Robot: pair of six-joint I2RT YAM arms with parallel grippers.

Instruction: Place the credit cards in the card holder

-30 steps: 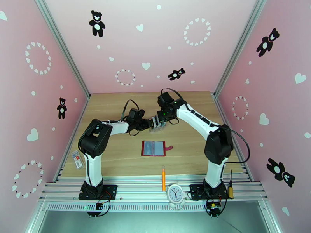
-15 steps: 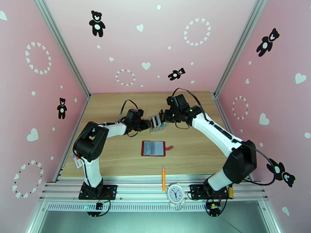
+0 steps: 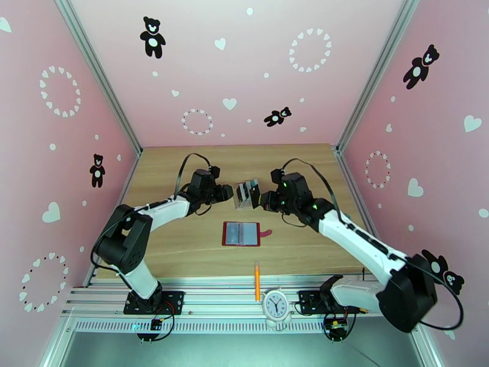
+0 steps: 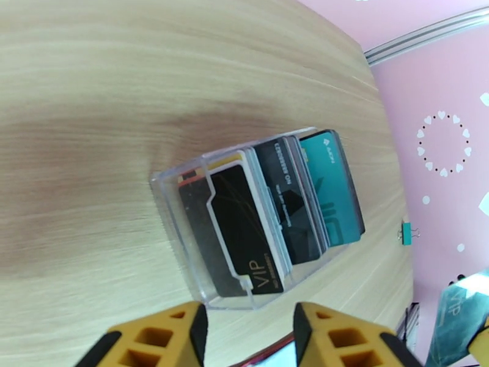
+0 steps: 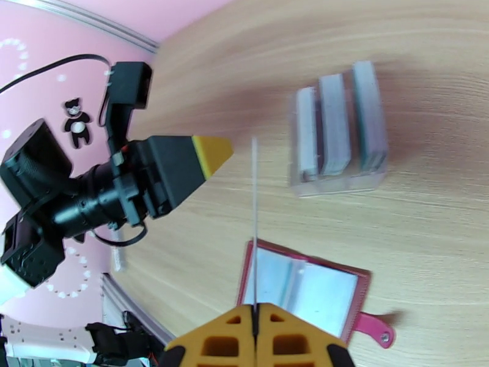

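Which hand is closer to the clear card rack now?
Left. The left hand is open beside the clear rack; the right hand, shut on a card, sits further off on its other side.

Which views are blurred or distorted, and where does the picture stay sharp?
Right wrist: motion blur smears the rack and wallet; the held card shows as a thin edge-on line. Left wrist: the cards are sharp, "VIP" legible, while the table grain smears. Top: even light, and the wide lens splays the rails.
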